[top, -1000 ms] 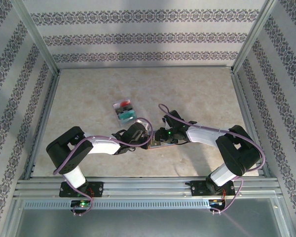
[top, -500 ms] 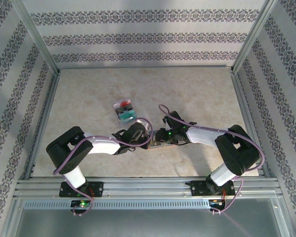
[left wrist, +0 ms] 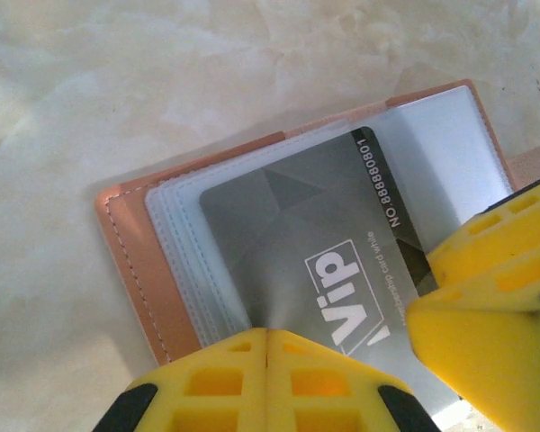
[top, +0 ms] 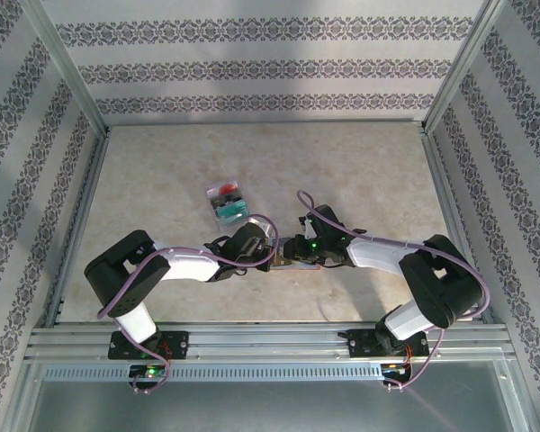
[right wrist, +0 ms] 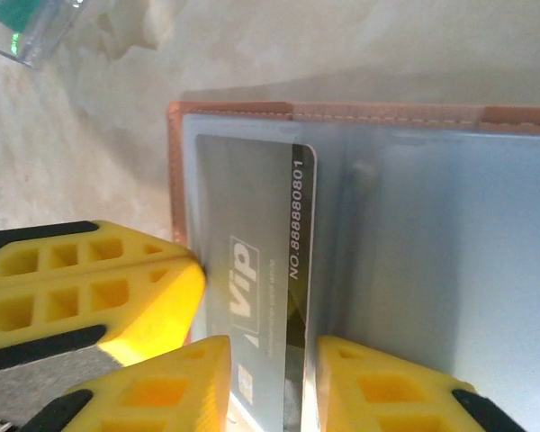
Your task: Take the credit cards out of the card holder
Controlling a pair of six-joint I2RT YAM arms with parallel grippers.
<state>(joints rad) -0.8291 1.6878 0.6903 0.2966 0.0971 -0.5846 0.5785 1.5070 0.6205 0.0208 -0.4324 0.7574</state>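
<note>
Silver VIP card (left wrist: 324, 261) sat in the card holder (left wrist: 130, 261); left gripper (left wrist: 265, 346) clenched at 9 o'clock, right gripper (right wrist: 274, 353) straddled it, jaws apart.

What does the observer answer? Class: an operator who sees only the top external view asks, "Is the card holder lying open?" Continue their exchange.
Observer: Yes. In the left wrist view the card holder lies open, its clear sleeves facing up.
Operator: Any card left in it?
Observer: A grey VIP card shows against the sleeves.
Operator: Has the right arm got it?
Observer: Not yet. The right gripper has its jaws apart, astride the card's edge.
</note>
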